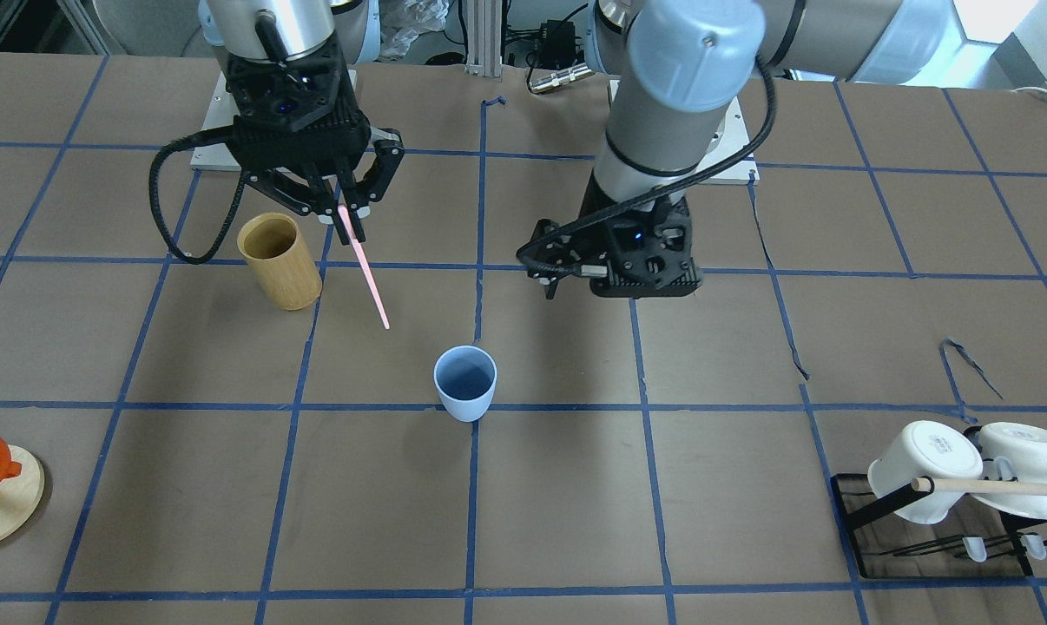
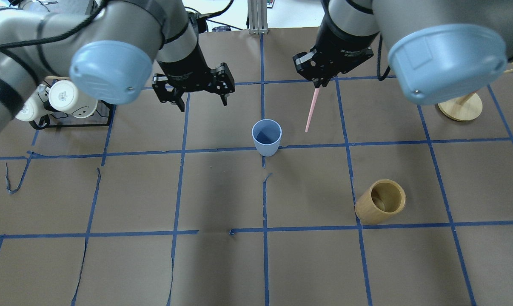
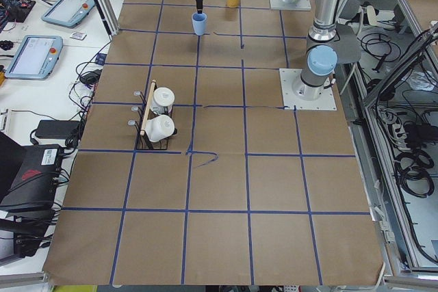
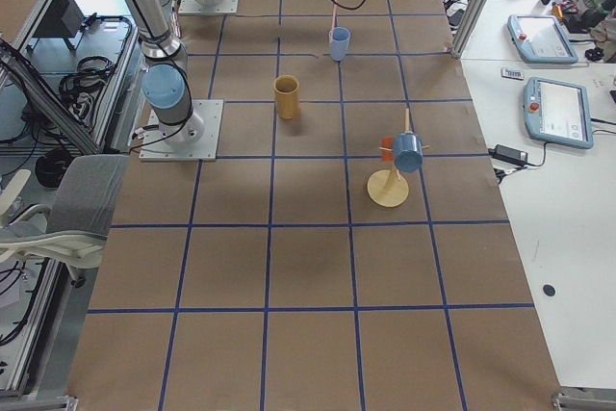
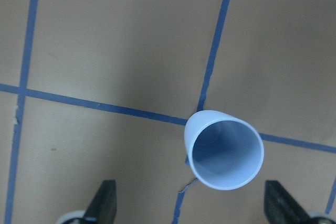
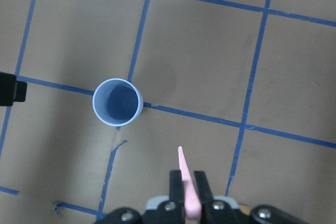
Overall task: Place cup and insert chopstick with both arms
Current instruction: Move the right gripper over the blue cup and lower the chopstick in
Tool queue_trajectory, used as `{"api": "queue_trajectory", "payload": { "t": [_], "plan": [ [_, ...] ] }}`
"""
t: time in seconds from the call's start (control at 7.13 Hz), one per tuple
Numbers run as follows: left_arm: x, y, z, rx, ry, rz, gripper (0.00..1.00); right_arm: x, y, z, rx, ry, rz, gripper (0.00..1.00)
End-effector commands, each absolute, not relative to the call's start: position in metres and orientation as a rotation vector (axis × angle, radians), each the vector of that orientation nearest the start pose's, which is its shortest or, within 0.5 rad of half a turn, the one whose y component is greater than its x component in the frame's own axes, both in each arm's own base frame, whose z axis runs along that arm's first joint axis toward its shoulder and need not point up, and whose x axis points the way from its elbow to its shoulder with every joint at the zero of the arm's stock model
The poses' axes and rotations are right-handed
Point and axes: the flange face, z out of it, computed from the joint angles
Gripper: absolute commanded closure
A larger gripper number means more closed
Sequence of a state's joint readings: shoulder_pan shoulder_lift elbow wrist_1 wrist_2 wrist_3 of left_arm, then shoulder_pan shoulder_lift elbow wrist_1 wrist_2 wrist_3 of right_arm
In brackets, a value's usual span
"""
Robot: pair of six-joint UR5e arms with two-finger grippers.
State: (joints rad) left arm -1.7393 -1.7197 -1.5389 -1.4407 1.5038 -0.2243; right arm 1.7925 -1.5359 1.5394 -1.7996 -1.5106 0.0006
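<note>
The pale blue cup (image 2: 266, 137) stands upright and empty on the brown table near its middle; it also shows in the front view (image 1: 464, 382). My left gripper (image 2: 202, 102) is open and empty, hovering just beyond and left of the cup. In the left wrist view the cup (image 5: 224, 150) sits a little ahead of the spread fingertips (image 5: 102, 203). My right gripper (image 2: 318, 84) is shut on a pink chopstick (image 2: 312, 108), which hangs point down above the table, right of the cup. The right wrist view shows the chopstick (image 6: 186, 182) between the fingers and the cup (image 6: 117, 102) apart from it.
A tan bamboo cylinder (image 2: 380, 202) stands on the right side of the table. A black rack with white mugs (image 2: 65, 102) and a wooden rod is at the far left. A round wooden stand (image 2: 460, 106) is at the far right. Blue tape lines grid the table.
</note>
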Motion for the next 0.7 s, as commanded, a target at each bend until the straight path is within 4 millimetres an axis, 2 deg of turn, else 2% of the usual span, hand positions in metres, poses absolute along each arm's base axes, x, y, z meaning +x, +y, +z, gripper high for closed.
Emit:
{"api": "queue_trajectory", "payload": {
  "t": [0.0,0.14,0.28,0.42,0.56],
  "plan": [
    [-0.191,-0.484,0.480,0.054,3.198,-0.036,0.00,0.280,-0.496,0.500,-0.266,2.991,-0.424,1.00],
    [-0.181,-0.466,0.483,0.066,3.172,-0.055,0.00,0.295,-0.493,0.493,-0.244,2.988,-0.414,1.00],
    [-0.179,-0.453,0.489,0.101,3.170,-0.094,0.00,0.306,-0.488,0.491,-0.268,2.985,-0.410,1.00],
    [-0.176,-0.450,0.497,0.135,3.169,-0.124,0.00,0.310,-0.491,0.485,-0.270,2.977,-0.399,1.00],
    [-0.169,-0.456,0.504,0.126,3.166,-0.147,0.00,0.317,-0.504,0.474,-0.209,2.961,-0.440,1.00]
  ]
}}
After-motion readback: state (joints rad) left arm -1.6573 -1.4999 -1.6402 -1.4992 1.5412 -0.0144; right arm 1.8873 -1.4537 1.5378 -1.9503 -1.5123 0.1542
